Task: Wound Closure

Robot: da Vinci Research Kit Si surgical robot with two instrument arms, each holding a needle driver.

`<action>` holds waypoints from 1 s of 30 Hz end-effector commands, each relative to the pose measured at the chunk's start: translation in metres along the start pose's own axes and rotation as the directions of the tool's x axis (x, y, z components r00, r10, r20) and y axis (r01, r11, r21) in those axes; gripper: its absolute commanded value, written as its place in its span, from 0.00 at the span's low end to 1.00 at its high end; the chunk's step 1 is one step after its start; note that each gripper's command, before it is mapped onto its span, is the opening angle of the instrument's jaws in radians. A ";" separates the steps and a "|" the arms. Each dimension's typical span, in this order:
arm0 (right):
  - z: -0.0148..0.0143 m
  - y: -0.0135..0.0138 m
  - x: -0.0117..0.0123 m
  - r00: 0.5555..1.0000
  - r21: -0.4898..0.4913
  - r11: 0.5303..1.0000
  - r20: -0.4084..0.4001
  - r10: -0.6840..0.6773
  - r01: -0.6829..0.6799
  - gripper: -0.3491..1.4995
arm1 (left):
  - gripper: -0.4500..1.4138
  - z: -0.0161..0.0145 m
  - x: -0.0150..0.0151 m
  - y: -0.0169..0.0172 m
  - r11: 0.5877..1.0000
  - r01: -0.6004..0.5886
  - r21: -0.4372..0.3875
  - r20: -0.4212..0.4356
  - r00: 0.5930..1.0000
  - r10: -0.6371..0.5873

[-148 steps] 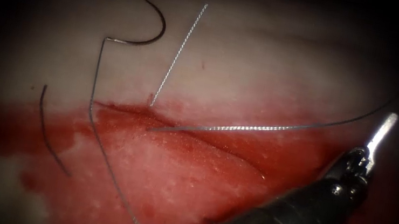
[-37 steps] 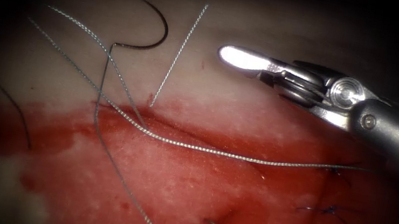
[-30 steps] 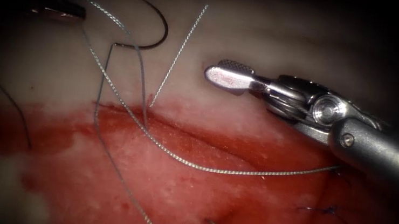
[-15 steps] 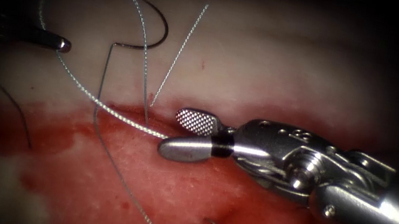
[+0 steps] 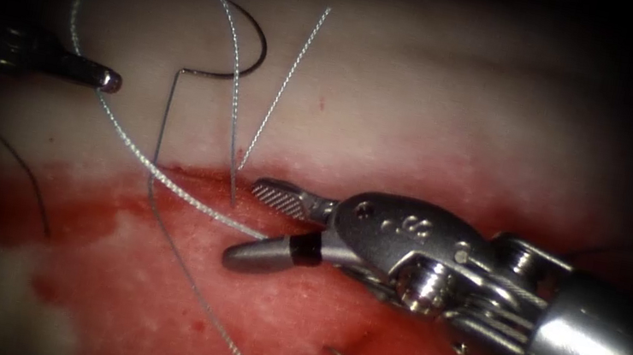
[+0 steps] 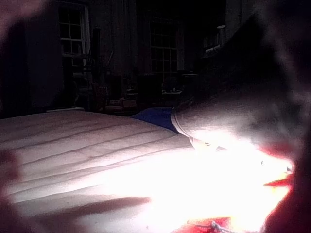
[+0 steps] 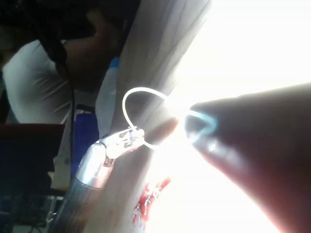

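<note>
Right tool (image 5: 260,224) sits over the cut (image 5: 379,215) with its fingers (image 5: 278,195) parted; the thread (image 5: 160,176) runs in between them near the lower finger, not clamped, so this tool holds nothing. Left tool (image 5: 109,80) has its fingers closed on the same thread, which arcs in a loop above them and back down toward the cut. Needle (image 5: 247,39) lies free on the pale tissue (image 5: 435,94), above and to the left of the right fingers and crossed by the right side of the loop, held by neither tool and not in the tissue. Judgement: thread is braided, light and limp but springy enough to hold a loop; likely slick from the red fluid (image 5: 84,215). Best taken flat across the serrated finger faces, well clear of the needle's swaged end; needle is stiff, fine, easily rolled.
</note>
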 end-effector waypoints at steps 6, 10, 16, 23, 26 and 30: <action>-0.0011 0.0001 -0.0026 1.000 -0.004 1.000 0.012 -0.028 0.028 0.62 | 0.00 -0.0001 0.0013 -0.0005 0.987 -0.114 0.113 0.027 0.993 0.112; -0.0009 0.0001 -0.0025 0.999 -0.003 0.999 0.003 -0.041 0.041 0.48 | 0.00 0.0000 0.0012 -0.0009 0.986 -0.118 0.117 0.028 0.993 0.116; 0.0002 -0.0002 -0.0025 0.994 0.029 0.995 -0.051 -0.094 0.095 0.27 | 0.00 0.0005 0.0010 -0.0004 0.986 -0.121 0.118 0.025 0.993 0.119; 0.0009 0.0000 -0.0022 0.981 0.074 0.989 -0.157 -0.112 0.125 0.00 | 0.00 0.0006 0.0010 -0.0004 0.984 -0.139 0.116 0.028 0.990 0.136; 0.0004 -0.0003 -0.0029 0.987 0.084 0.994 -0.151 -0.052 0.065 0.00 | 0.00 0.0007 0.0011 -0.0006 0.980 -0.145 0.137 -0.002 0.989 0.147; -0.0001 -0.0010 -0.0034 0.991 0.131 0.991 -0.123 0.046 -0.030 0.00 | 0.69 0.0010 0.0008 -0.0012 0.958 -0.274 0.088 -0.017 0.961 0.276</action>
